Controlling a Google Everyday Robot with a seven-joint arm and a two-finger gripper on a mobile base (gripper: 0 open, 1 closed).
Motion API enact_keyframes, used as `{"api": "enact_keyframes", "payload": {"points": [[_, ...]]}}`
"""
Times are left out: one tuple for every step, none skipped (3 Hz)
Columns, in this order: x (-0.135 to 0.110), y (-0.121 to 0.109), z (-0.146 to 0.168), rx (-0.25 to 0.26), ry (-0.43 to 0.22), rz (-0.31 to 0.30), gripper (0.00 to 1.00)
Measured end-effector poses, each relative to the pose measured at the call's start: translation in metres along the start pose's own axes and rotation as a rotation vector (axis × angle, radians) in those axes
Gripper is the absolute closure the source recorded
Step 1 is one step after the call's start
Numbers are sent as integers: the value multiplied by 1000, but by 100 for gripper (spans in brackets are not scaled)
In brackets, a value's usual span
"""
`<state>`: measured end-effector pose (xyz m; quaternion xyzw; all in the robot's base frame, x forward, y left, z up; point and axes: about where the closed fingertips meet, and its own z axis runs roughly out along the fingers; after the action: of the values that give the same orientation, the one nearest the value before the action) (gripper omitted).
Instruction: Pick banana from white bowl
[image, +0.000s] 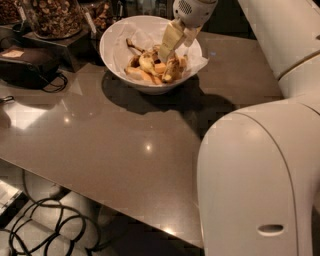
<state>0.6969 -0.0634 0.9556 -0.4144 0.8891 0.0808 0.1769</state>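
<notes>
Hanging over white bowl (108, 48), pincer (168, 51) near banana (173, 70)

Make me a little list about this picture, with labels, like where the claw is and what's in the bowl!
claw: just above the right side of the white bowl, pointing down into it
white bowl: on the far part of the grey table, lined with white paper
banana: lying in the bowl with other fruit pieces, not lifted
far left: glass jar of nuts
left edge: black device with a cable
</notes>
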Motion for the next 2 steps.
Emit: {"api": "enact_keyframes", "payload": {"points": [[-3,-6,9,5,16,22,35],[-5,-14,21,8,35,44,35]]}}
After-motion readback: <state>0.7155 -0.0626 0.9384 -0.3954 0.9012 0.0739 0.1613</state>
